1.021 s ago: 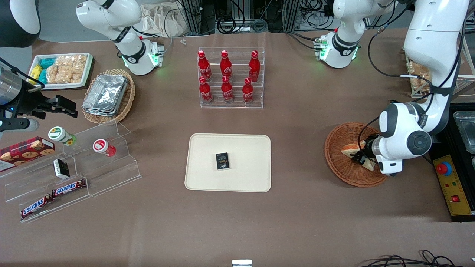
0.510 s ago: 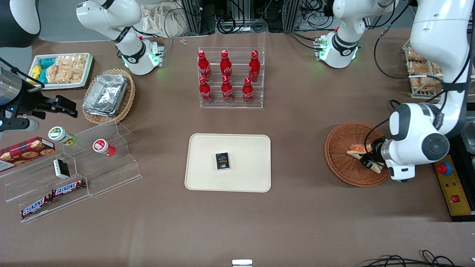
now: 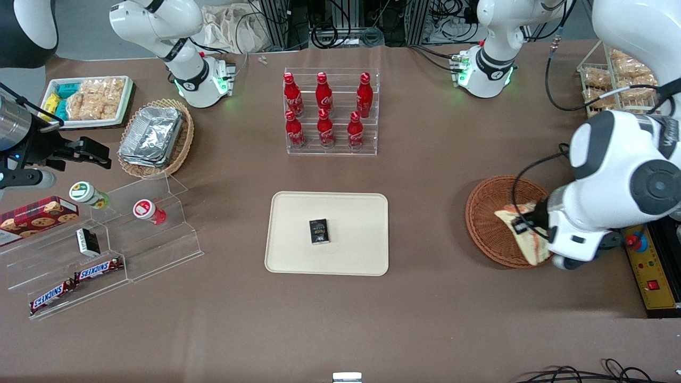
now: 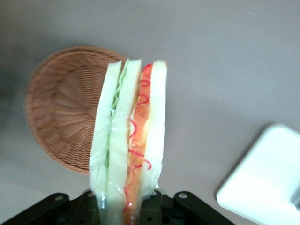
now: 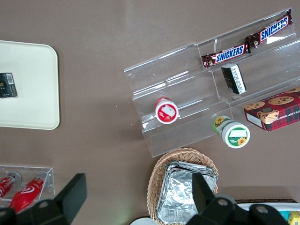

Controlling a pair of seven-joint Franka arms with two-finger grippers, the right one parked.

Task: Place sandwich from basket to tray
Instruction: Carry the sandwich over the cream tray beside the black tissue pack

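The clear-wrapped sandwich (image 3: 526, 236) (image 4: 131, 136), pale bread with orange-red filling, hangs above the reddish-brown woven basket (image 3: 487, 223) (image 4: 61, 112), over the rim nearer the front camera. My left gripper (image 3: 521, 227) (image 4: 126, 204) is shut on the sandwich's narrow end, and the basket beneath it holds nothing else. The cream-beige tray (image 3: 290, 213) (image 4: 267, 187) (image 5: 33, 93) lies flat at the table's middle, toward the parked arm's end from the basket.
A small black packet (image 3: 319, 231) lies on the tray. An acrylic rack of red bottles (image 3: 330, 111) stands farther from the camera than the tray. A yellow control box with a red button (image 3: 646, 266) sits beside the basket. Snack shelves (image 3: 106, 234) stand toward the parked arm's end.
My gripper has risen with the sandwich, lifting it off the basket floor and up toward the camera. The arm's upper links have swung upward too.
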